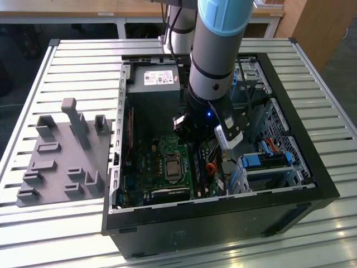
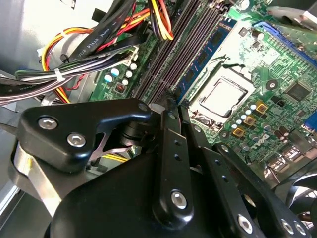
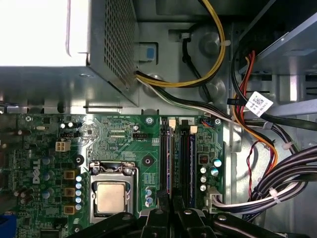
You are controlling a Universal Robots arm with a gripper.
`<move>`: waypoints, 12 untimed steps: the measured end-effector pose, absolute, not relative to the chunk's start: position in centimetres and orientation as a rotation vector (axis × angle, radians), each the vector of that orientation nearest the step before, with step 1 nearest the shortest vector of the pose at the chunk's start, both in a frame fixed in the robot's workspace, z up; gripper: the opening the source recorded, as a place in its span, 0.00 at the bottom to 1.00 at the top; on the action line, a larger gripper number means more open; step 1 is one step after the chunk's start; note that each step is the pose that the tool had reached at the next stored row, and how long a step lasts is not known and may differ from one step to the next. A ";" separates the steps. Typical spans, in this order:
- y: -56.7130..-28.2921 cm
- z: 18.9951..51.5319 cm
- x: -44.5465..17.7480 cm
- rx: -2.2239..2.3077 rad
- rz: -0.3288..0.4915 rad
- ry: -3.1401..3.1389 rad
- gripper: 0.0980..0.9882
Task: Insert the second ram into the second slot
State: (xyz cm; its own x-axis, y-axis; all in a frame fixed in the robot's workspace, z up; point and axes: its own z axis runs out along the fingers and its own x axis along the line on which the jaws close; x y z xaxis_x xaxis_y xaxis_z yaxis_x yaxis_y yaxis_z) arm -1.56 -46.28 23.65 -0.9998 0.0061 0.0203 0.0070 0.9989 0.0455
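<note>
We see our hand (image 2: pixel 171 101) pinched narrow over the second ram (image 2: pixel 205 52), already sitting in its slot (image 3: pixel 184 163).

Exterior high overhead; wrist views near motherboard (image 3: pixel 124 144).

Cable bundle (image 3: pixel 277 183) crowds one side of the memory slots (image 3: pixel 177 158); processor socket (image 3: pixel 110 196) flanks the other.

Glossy black plastic gripper (image 2: pixel 171 106); perforated bare-metal power supply (image 3: pixel 106 44).
</note>
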 end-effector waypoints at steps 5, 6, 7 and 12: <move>-46.3 23.6 -1.2 -0.010 -0.071 -3.118 0.04; -46.3 23.6 -1.1 -0.010 -0.071 -3.118 0.04; -46.3 23.5 -1.0 -0.010 -0.072 -3.118 0.04; -46.4 23.1 -0.9 -0.008 -0.071 -3.113 0.04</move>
